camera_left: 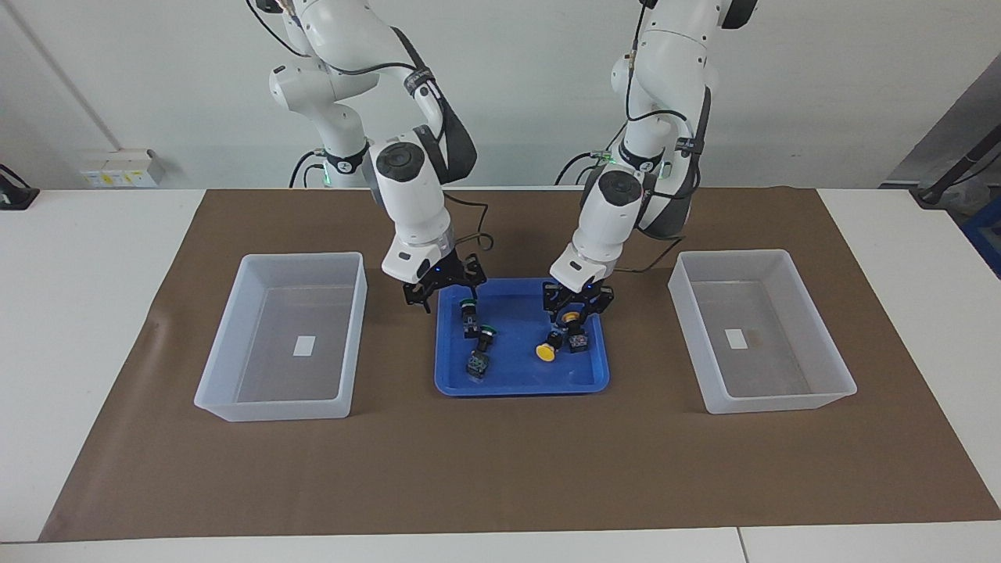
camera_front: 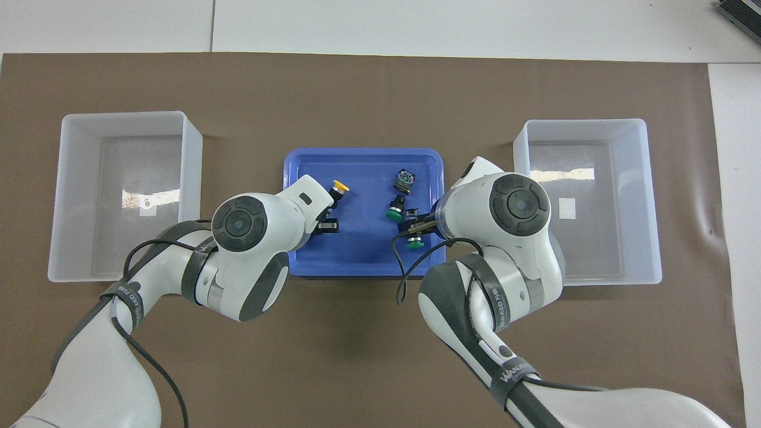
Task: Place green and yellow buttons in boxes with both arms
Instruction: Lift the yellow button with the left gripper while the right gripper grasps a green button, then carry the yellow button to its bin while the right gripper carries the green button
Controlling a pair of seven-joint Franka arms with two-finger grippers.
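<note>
Several buttons lie in the blue tray (camera_left: 520, 377). My left gripper (camera_left: 577, 311) is down in the tray, closing on a yellow button (camera_left: 573, 317) that rests on the tray floor. A second yellow button (camera_left: 546, 352) lies just beside it, farther from the robots. My right gripper (camera_left: 447, 297) hangs open over the tray's edge toward the right arm's end, just above a green button (camera_left: 468, 306). Another green button (camera_left: 486, 332) and a dark switch block (camera_left: 477, 364) lie farther out. From overhead, both forearms cover only small parts of the tray (camera_front: 362, 252).
Two translucent white boxes stand on the brown mat, one (camera_left: 227, 328) at the right arm's end and one (camera_left: 829, 344) at the left arm's end. Each holds only a small white label. The tray sits between them.
</note>
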